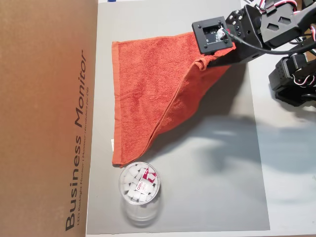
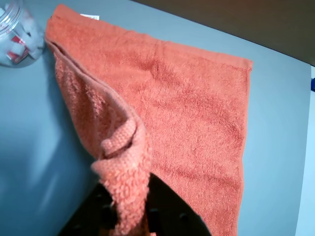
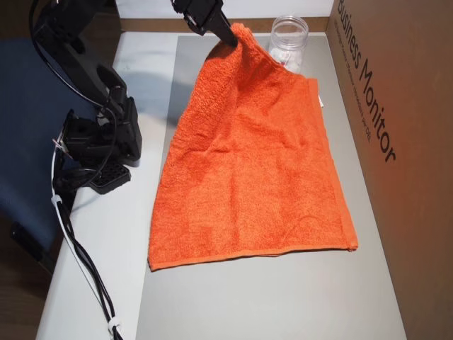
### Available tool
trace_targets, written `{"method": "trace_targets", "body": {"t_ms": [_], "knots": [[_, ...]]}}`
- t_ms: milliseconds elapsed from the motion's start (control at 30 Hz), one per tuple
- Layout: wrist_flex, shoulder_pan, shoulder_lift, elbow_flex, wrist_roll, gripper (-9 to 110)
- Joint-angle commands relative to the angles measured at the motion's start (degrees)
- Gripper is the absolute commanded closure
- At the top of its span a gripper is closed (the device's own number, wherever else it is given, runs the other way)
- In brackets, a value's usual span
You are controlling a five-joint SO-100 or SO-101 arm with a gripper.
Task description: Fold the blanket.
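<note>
The blanket (image 1: pixel 143 89) is an orange-red terry towel lying on a grey mat (image 1: pixel 217 187). One corner of it is raised off the mat, and the cloth slopes down from there to the flat part. My gripper (image 1: pixel 203 61) is shut on that raised corner. In the wrist view the bunched corner sits between the dark fingers of the gripper (image 2: pixel 129 216), with the rest of the blanket (image 2: pixel 197 108) spread beyond. In the other overhead view the gripper (image 3: pixel 232 41) holds the far corner of the blanket (image 3: pixel 248 177) up. A small white tag (image 2: pixel 89 16) shows at one edge.
A clear plastic cup (image 1: pixel 139 192) with white pieces inside stands just off the blanket's corner, also in view as the cup (image 3: pixel 289 42). A brown cardboard box (image 1: pixel 44 118) runs along one side of the mat. The arm's base and cables (image 3: pixel 99 142) sit on the white table.
</note>
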Motion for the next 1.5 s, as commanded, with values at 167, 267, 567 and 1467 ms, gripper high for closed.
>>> {"method": "trace_targets", "body": {"t_ms": [167,267,567,1467], "knots": [[-0.79,3.87,-4.48,-9.05,0.0,102],[-0.88,5.54,-6.94,-11.51,0.0,102],[-0.97,10.11,-16.08,-20.65,0.0,102],[-1.05,13.36,-42.71,-46.76,0.0,102]]}}
